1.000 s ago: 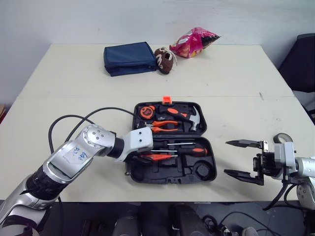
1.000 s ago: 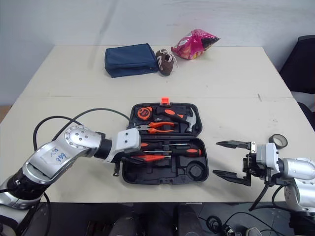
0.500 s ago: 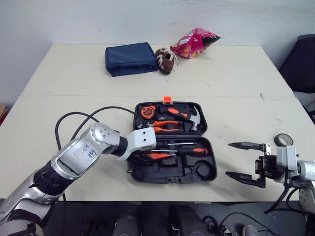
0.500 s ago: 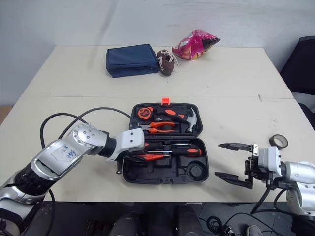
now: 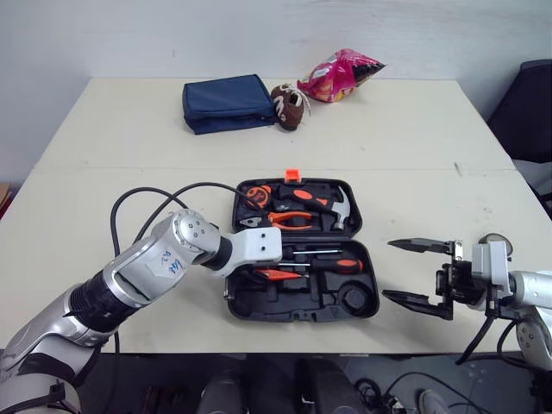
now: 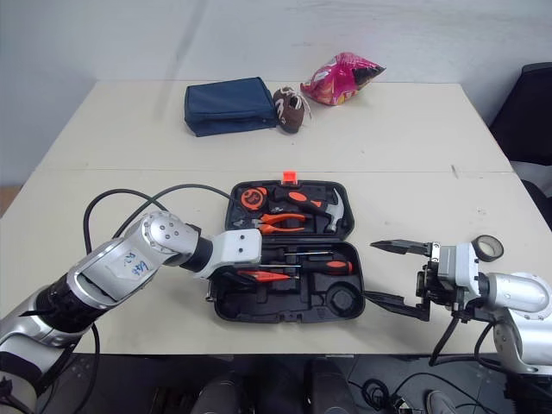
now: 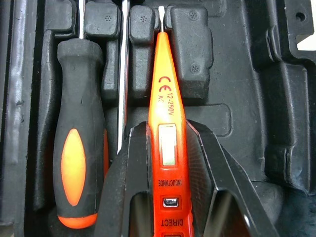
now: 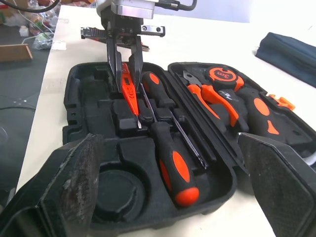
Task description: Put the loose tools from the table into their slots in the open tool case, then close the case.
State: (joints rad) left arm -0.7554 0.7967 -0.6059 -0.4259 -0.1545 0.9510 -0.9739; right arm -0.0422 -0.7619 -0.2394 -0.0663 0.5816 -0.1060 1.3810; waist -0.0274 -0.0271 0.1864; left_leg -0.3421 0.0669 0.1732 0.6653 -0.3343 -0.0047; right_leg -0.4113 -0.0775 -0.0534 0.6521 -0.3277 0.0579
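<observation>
Two fingers [image 7: 131, 177] of the left gripper [image 7: 168, 126] clamp an orange tester screwdriver [image 7: 165, 98] in the near half of the open tool case [image 5: 293, 308] on the counter [image 5: 129, 198]; the right gripper [image 5: 387, 269] hovers right of it, fingers spread wide, holding nothing

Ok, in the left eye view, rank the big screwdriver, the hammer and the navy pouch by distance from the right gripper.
1. Screwdriver, in the case's near half, closest to the right gripper.
2. Hammer, in the far half.
3. Navy pouch, far-left on the table.
</observation>
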